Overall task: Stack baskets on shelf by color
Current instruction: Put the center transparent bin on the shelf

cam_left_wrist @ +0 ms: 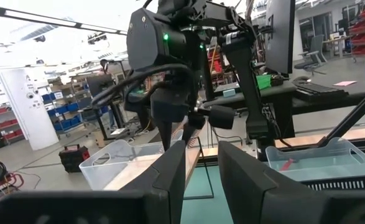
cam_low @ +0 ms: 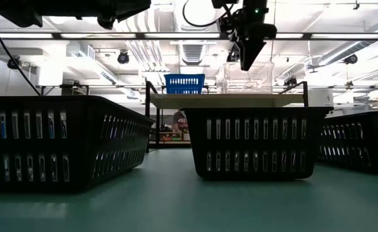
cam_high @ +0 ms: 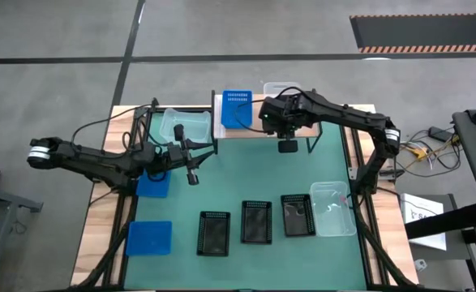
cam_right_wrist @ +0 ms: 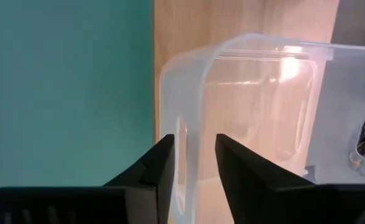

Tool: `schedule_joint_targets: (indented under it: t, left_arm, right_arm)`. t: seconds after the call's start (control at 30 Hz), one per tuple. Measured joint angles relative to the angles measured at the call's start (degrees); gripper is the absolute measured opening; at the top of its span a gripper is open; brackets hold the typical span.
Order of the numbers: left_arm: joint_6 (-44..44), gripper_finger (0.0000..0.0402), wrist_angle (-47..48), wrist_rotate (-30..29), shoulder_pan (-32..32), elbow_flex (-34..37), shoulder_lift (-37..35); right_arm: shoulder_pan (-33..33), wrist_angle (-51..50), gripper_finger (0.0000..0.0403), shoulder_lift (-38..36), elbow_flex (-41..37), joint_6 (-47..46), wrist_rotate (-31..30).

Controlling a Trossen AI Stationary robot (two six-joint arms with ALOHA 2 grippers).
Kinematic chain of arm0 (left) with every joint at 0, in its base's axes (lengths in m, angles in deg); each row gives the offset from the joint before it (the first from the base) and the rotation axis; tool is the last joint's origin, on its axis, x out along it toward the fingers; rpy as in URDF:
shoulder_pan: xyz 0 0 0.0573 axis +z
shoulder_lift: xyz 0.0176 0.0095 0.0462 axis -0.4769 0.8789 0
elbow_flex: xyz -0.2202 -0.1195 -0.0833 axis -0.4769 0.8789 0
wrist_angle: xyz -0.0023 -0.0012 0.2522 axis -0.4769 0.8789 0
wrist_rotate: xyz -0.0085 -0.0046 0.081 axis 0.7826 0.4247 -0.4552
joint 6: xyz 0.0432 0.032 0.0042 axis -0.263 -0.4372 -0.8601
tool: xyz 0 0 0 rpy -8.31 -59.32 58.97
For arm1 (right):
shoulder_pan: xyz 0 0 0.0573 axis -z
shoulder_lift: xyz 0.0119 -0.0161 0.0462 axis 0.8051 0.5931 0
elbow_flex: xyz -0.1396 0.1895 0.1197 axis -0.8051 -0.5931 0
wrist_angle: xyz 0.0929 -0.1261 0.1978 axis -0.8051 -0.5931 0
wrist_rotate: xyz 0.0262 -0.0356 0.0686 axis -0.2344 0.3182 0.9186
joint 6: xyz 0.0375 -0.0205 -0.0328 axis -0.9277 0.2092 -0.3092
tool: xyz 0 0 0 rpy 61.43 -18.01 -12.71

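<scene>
The shelf [cam_high: 218, 115] stands at the table's far edge, and a blue basket [cam_high: 236, 108] and a clear basket [cam_high: 280, 88] rest on its wooden top. My right gripper [cam_right_wrist: 194, 140] hangs over the clear basket [cam_right_wrist: 257, 106], pointing steeply down and open. Its fingers stand on either side of one basket wall. My left gripper [cam_high: 190, 169] hovers open at mid-left with nothing between its fingers [cam_left_wrist: 170, 174]. Three black baskets [cam_high: 256, 221], two blue baskets [cam_high: 149, 237] and two clear baskets [cam_high: 333, 208] sit on the green table. My right gripper straddles the rim of the clear basket's wall with the handle slot [cam_right_wrist: 183, 118], one finger inside the basket and one outside, coming from above. Whether either finger touches the wall, I cannot tell. The basket stands upright on the shelf's top [cam_right_wrist: 170, 37].
The black baskets line up near the table's front, the middle one [cam_low: 256, 142] close to the low camera. One clear basket [cam_high: 185, 123] sits left of the shelf, by my left arm. Green table surface lies bare between the shelf and the black row.
</scene>
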Motion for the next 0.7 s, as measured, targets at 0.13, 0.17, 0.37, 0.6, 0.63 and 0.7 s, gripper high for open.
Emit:
schedule_joint_targets:
  t: [0.13, 0.17, 0.37, 0.6, 0.63, 0.7]
  left_arm:
    - [-0.02, 0.0080, 0.01, -0.01, 0.00, 0.07, -0.02]
    - [-0.02, 0.0080, 0.00, -0.01, 0.00, 0.07, -0.02]
    - [-0.04, 0.0080, -0.02, -0.01, 0.00, 0.07, -0.02]
    - [-0.07, 0.0080, -0.01, 0.00, 0.00, 0.09, -0.02]
    - [-0.06, 0.0080, -0.02, -0.01, 0.00, 0.09, -0.02]
    - [-0.07, 0.0080, 0.00, 0.00, 0.00, 0.09, -0.02]
  right_arm:
    - [-0.01, -0.08, 0.0122, -1.25, -0.01, -1.15, -0.02]
    - [-0.01, -0.10, 0.0122, -1.81, -0.01, -1.54, 0.00]
    - [-0.01, -0.03, 0.0123, -5.36, 0.00, -4.06, 0.02]
    - [1.09, 2.13, 0.0102, -9.41, 0.06, -15.38, -1.68]
    - [1.49, 1.66, 0.0094, -9.67, 0.06, -17.39, -3.69]
    - [2.79, -0.48, 0.0073, -10.14, 0.06, -20.94, -8.56]
